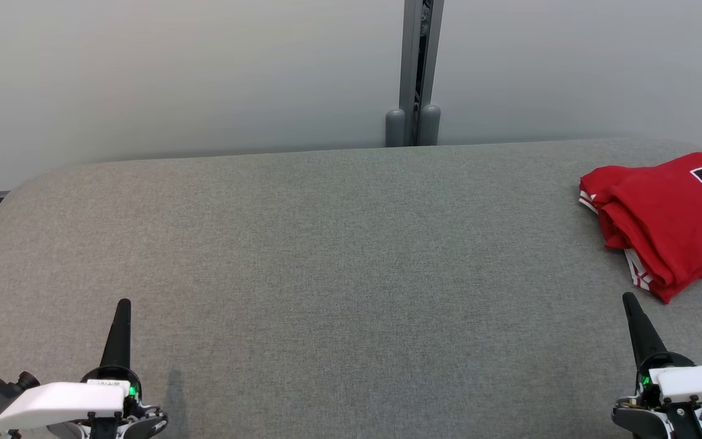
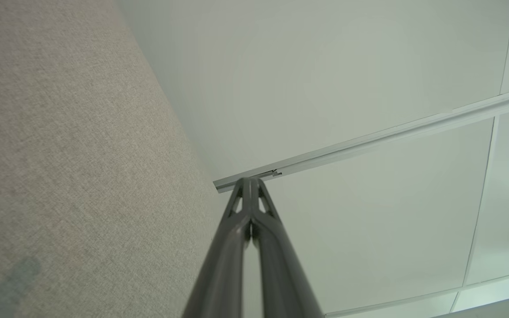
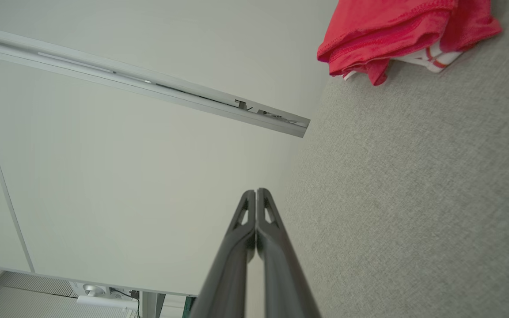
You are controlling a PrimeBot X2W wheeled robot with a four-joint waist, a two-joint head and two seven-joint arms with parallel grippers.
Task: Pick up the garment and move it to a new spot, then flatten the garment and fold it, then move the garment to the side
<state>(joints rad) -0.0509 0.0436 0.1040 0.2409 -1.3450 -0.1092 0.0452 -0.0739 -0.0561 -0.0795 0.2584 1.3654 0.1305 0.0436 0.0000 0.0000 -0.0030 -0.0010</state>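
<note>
Folded red garment (image 1: pixel 668 213) at the grey table's (image 1: pixel 326 256) far right.
Lay near right gripper (image 1: pixel 629 297), well apart from left gripper (image 1: pixel 124 302), both pinched closed on nothing; bore dark, white-edged numerals, a "2" first, the rest cut off.

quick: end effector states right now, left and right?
Left end effector: closed, holding nothing.
Right end effector: closed, holding nothing; garment lies apart from it.
</note>
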